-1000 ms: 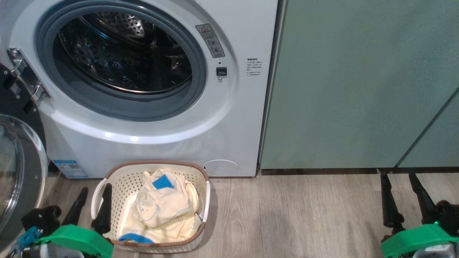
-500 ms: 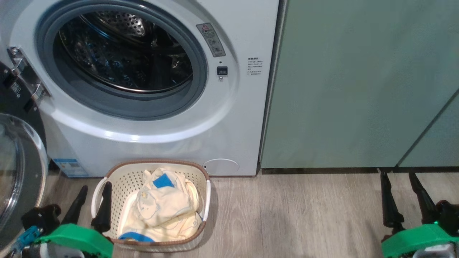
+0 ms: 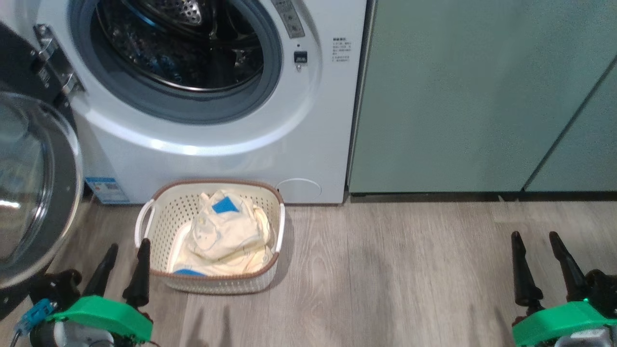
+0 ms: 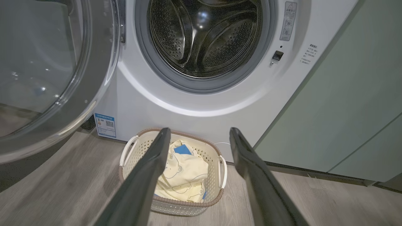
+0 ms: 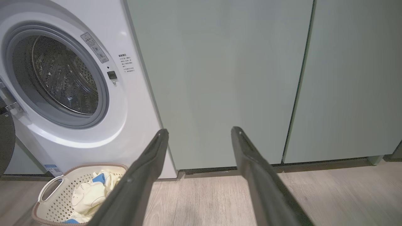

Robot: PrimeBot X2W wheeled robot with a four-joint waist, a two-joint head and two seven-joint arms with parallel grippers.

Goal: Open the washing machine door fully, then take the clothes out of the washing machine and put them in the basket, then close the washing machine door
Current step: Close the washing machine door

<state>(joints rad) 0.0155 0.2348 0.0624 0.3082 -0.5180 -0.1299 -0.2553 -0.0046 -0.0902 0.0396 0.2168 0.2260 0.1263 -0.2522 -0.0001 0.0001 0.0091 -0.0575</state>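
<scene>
Clothes lie in the basket by the washing machine.
Left pincer and right pincer are spread, empty; the blue label is too small to read.

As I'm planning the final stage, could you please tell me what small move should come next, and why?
Probably move the left gripper toward the washing machine door and begin pushing it shut: the clothes lie in the basket, the washing machine looks empty, and the door stands open.
</scene>
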